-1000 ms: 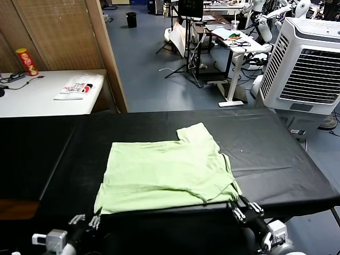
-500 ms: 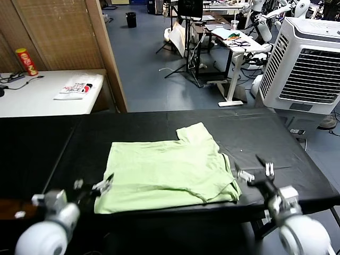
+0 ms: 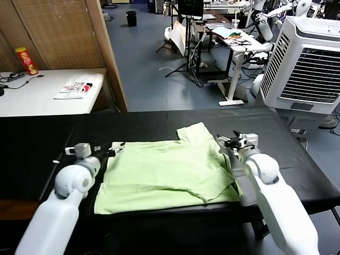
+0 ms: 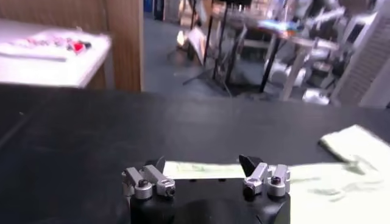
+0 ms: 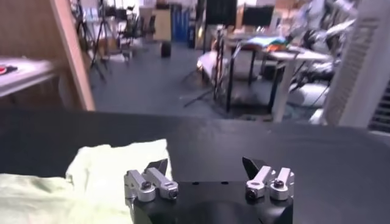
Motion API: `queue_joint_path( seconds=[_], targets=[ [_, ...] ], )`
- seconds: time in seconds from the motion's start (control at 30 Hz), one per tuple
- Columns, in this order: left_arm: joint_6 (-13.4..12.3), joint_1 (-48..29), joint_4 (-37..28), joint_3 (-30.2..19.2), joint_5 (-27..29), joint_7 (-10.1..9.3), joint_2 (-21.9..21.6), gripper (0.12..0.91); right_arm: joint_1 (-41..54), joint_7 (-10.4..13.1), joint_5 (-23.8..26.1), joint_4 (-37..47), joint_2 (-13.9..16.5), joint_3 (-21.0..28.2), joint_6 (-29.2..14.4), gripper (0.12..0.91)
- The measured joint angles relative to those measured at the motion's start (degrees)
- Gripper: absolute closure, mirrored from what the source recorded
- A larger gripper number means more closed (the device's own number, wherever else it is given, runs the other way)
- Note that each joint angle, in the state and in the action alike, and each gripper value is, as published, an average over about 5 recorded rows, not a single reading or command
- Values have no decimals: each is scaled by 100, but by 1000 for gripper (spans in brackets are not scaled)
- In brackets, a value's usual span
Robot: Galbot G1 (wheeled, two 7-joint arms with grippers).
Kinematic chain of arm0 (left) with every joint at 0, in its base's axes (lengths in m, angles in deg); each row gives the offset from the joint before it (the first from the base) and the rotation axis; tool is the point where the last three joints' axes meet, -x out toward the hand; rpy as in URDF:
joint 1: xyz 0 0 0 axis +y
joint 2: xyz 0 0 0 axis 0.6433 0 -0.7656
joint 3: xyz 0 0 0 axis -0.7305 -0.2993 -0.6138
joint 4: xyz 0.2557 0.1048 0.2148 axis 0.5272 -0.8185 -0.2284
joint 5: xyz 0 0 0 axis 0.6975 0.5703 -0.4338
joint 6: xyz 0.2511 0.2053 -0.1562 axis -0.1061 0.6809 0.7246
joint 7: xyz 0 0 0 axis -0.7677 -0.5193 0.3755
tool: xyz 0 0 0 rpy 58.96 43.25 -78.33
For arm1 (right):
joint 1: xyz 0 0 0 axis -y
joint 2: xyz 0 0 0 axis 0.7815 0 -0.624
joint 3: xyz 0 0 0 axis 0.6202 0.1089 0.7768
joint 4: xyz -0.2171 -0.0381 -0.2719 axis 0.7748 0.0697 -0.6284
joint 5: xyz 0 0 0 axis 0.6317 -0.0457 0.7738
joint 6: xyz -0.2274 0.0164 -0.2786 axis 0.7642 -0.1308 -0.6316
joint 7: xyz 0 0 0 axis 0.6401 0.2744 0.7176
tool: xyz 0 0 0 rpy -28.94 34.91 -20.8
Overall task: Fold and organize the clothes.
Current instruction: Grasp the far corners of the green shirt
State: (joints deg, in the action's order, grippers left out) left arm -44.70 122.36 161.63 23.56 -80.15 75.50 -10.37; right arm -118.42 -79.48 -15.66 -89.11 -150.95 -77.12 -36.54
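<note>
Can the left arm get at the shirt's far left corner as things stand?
Probably yes: the left gripper hangs open right by that corner of the shirt, with nothing between them.

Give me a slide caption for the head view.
Both open grippers, left and right, flank the green T-shirt on the black table.

- This is a big work room, like a robot lab.
- A black table (image 3: 159, 122) stands on a blue floor (image 3: 154, 64).
- Desks (image 3: 241, 45) with wires, camera stands (image 3: 186, 58) and a big white fan box (image 3: 305, 64) fill the back.
</note>
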Motion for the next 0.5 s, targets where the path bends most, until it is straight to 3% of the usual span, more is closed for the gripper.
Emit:
queue_joint_path(
  seconds=[0.23, 0.5],
  targets=[
    [-74, -157, -509, -53, 93, 132, 95, 232, 458, -105, 133, 773, -217, 220, -14, 227],
    [-257, -427, -946, -76, 118, 184, 175, 232, 625, -124, 169, 1108, -414, 310, -23, 227]
  ],
)
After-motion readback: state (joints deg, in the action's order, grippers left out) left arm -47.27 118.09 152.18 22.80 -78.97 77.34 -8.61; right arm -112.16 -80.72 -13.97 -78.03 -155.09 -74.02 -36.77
